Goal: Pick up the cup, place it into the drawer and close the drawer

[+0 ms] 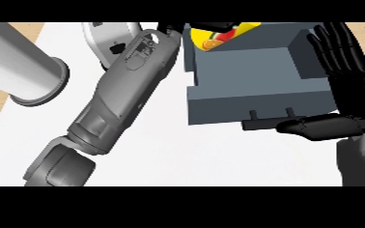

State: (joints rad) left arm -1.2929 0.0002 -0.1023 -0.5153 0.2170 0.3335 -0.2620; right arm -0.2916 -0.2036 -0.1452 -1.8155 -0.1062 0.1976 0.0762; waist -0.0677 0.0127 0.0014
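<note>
The yellow cup [230, 35], printed with an orange fruit picture, shows at the far end of the open grey-blue drawer [246, 104], just over its back wall. My left forearm runs from the lower left up to it. The left hand [216, 26] is mostly hidden; black fingers curl over the cup's top. My right hand [336, 53] stands open at the drawer's right wall, fingers straight up. Its thumb [314, 126] lies at the drawer's front, beside the dark handle [265, 122].
A large grey cylinder [32, 72] stands upright at the left of the white counter [206, 154]. A white and grey rounded object [107, 35] sits at the back, partly behind my left forearm. Wood shows at the far left edge.
</note>
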